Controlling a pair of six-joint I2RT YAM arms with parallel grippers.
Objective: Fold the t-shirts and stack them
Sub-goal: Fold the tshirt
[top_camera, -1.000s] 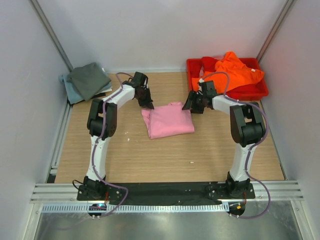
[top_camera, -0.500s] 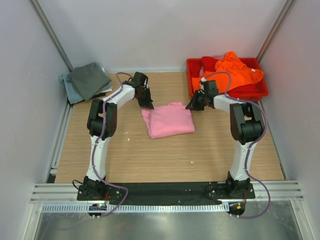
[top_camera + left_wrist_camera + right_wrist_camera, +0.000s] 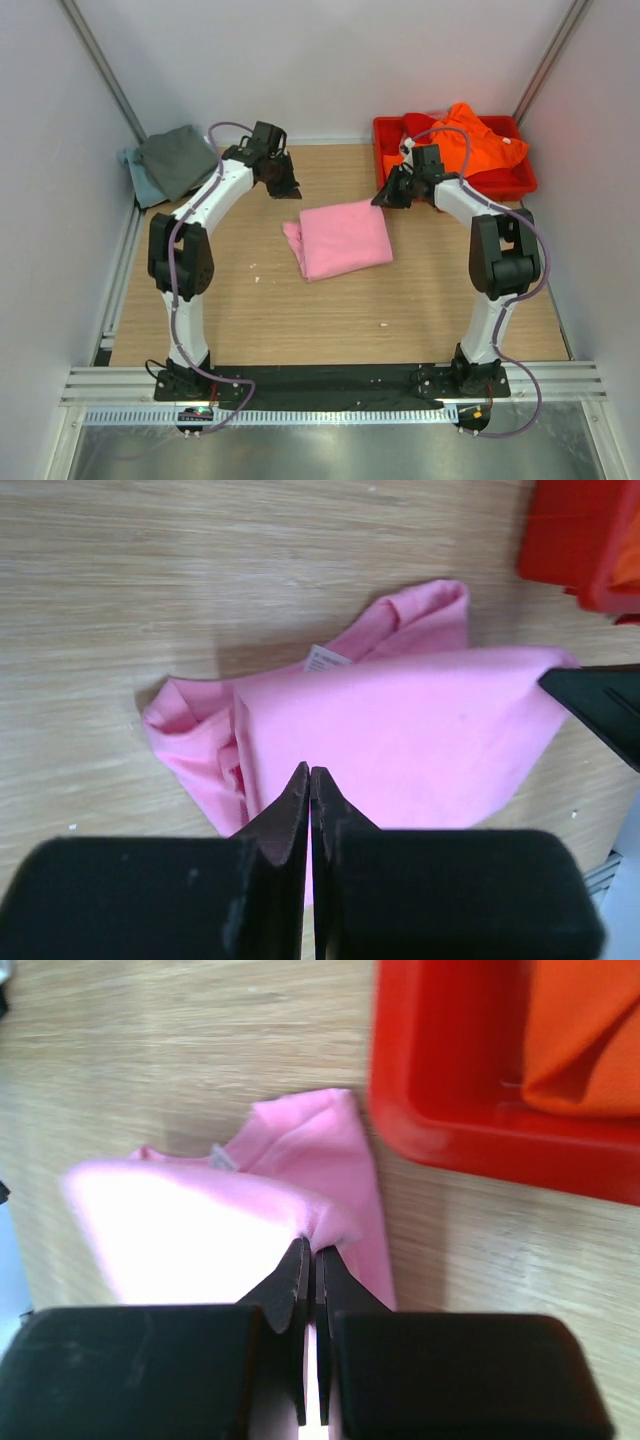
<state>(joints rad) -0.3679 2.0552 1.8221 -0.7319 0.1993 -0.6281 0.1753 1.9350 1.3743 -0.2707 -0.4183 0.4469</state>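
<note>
From above, we see the pink t-shirt (image 3: pixel 345 240) lying partly folded in the middle of the wooden table (image 3: pixel 250 320). The left gripper (image 3: pixel 288 186) is at its far left corner and the right gripper (image 3: pixel 385 198) at its far right corner. The orange t-shirt (image 3: pixel 470 140) is heaped in the red tray (image 3: pixel 520 186) at the far right. The dark grey t-shirt (image 3: pixel 180 158) lies on the pale blue-grey t-shirt (image 3: pixel 133 170) at the far left, well apart from the arms.

In the left wrist view, the fingertips (image 3: pixel 297 792) are pressed together. The top layer of pink cloth runs beneath them, and we judge them closed on nothing above it. That layer stretches across to a dark finger of the other arm at the right border. Beneath it, a bunched sleeve and a white label (image 3: pixel 325 660) stick out.

In the right wrist view, the fingertips (image 3: pixel 296 1272) are pinched together on a small pucker of pink cloth. The tray rim is just beside them.

We judge a fold to be in progress. The right gripper's pinch looks shallow, so the cloth could slip free if that arm pulls or moves unevenly. Only the top layer seems held, so lifting it may open the fold instead of moving the whole shirt. The bunched sleeve could leave a lumpy edge. The right arm could knock the tray.
</note>
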